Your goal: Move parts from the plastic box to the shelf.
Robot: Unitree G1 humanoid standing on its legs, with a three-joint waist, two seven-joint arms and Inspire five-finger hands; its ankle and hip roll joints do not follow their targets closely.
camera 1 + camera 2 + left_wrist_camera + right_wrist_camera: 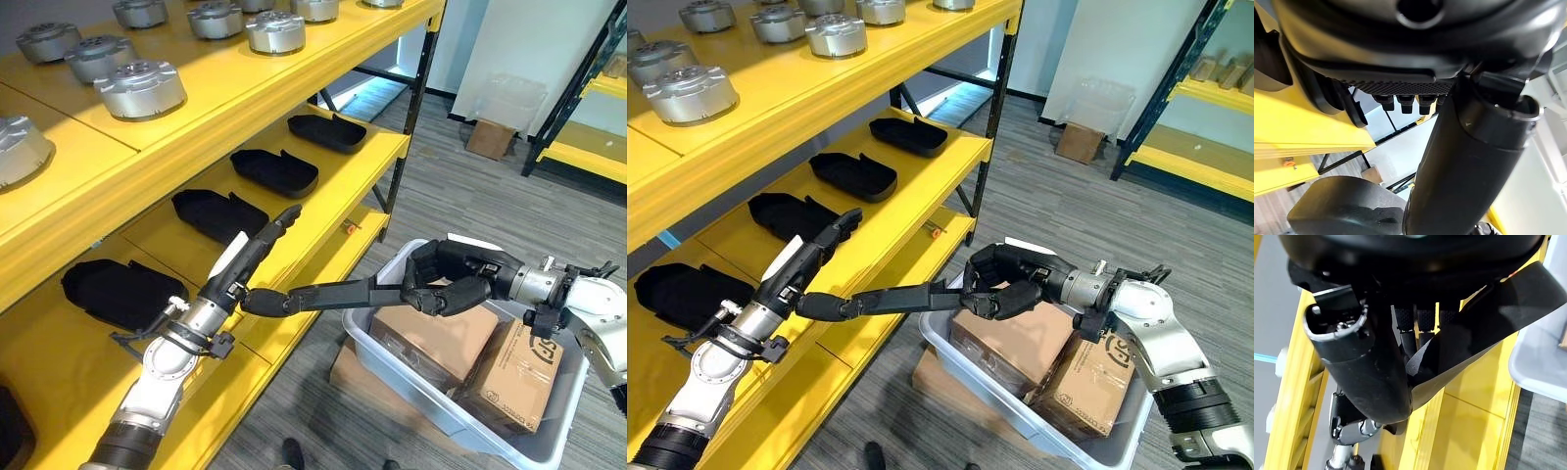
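I counted four black moulded parts (275, 171) lying in a row on the middle board of the yellow shelf (387, 147), and about ten silver round housings (139, 88) on the board above in the left eye view. A fifth part, long, thin and black (323, 296), spanned between my two hands. My right hand (453, 278) had its fingers curled round one end of it, just above the plastic box (392, 377). My left hand (257, 245) sat at the other end, thumb against the part, fingers stretched out straight toward the shelf's middle board.

The plastic box under my right hand held two cardboard cartons (439, 338), packed side by side; another flat carton lay on the floor beneath the box.

The right wrist view gave me what the head views did not: the part as a black strip (1484, 328) pinched between thumb and fingers. The left wrist view showed the same part (1342, 205) beyond the thumb.
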